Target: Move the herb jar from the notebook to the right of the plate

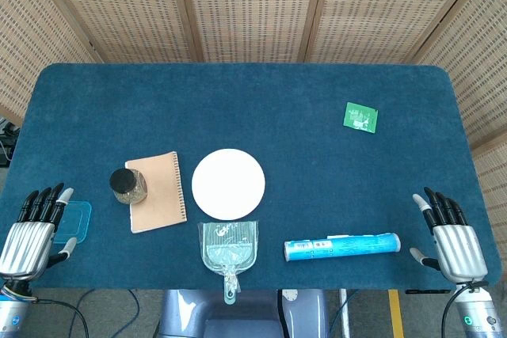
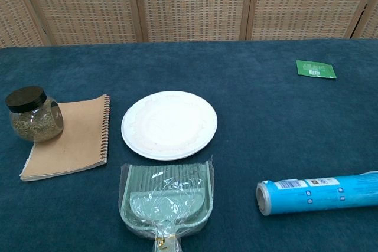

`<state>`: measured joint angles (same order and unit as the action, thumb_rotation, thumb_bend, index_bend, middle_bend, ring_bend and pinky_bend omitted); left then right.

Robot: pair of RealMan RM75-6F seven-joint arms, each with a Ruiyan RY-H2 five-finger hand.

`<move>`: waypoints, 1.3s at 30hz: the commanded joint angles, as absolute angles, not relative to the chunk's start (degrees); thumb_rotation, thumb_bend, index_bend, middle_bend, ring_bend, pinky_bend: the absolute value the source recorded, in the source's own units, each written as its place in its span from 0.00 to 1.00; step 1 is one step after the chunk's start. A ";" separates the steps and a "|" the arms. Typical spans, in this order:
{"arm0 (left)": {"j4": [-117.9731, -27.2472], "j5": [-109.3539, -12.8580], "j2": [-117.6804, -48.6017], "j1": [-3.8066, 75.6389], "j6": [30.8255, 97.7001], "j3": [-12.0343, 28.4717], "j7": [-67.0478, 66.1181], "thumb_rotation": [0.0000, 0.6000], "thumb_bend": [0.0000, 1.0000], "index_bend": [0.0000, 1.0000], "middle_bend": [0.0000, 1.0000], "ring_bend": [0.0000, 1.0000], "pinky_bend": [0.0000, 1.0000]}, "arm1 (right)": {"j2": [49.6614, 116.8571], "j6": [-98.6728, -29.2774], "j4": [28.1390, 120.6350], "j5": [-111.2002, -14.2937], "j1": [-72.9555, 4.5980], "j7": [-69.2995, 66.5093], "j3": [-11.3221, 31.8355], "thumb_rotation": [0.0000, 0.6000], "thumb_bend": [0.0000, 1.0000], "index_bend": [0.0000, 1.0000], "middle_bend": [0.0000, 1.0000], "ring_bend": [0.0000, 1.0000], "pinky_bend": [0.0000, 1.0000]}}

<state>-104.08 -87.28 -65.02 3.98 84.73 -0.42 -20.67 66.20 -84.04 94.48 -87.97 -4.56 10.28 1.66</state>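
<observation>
The herb jar (image 1: pixel 128 186) (image 2: pixel 34 116), round glass with a black lid, stands on the left edge of the tan spiral notebook (image 1: pixel 158 192) (image 2: pixel 68 138). The white plate (image 1: pixel 228 184) (image 2: pixel 169 124) lies just right of the notebook. My left hand (image 1: pixel 36 229) rests open at the table's front left corner, well short of the jar. Over at the front right corner my right hand (image 1: pixel 450 235) is open too, fingers spread, holding nothing. Neither hand shows in the chest view.
A pale green dustpan in clear plastic wrap (image 1: pixel 230 249) (image 2: pixel 167 200) lies in front of the plate. A blue tube (image 1: pixel 342 246) (image 2: pixel 319 193) lies at the front right. A green packet (image 1: pixel 360 116) (image 2: pixel 315 69) sits at the back right. A small blue lid (image 1: pixel 75 222) lies beside my left hand.
</observation>
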 commanded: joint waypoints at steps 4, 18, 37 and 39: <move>-103.99 -87.46 -65.06 3.88 84.99 -0.41 -20.43 1.00 0.24 0.00 0.00 0.00 0.00 | 66.17 -84.26 94.45 -88.23 -4.45 10.25 1.57 1.00 0.03 0.09 0.00 0.00 0.09; -103.78 -87.95 -65.06 3.71 85.43 -0.41 -19.95 1.00 0.20 0.00 0.00 0.00 0.00 | 65.98 -84.54 94.86 -88.44 -4.27 10.28 1.53 1.00 0.03 0.09 0.00 0.00 0.09; -103.97 -83.59 -63.94 6.20 81.23 1.86 -17.82 1.00 0.20 0.00 0.00 0.00 0.00 | 65.85 -83.83 94.89 -87.71 -4.34 10.38 1.55 1.00 0.03 0.09 0.00 0.00 0.09; -103.81 -81.56 -63.35 7.73 78.80 2.87 -18.31 1.00 0.20 0.00 0.00 0.00 0.00 | 65.79 -83.88 95.00 -87.77 -4.31 10.45 1.53 1.00 0.03 0.09 0.00 0.00 0.09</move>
<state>-103.98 -82.97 -63.87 6.58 80.38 2.03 -18.14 65.80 -83.89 95.00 -87.78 -4.31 10.44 1.53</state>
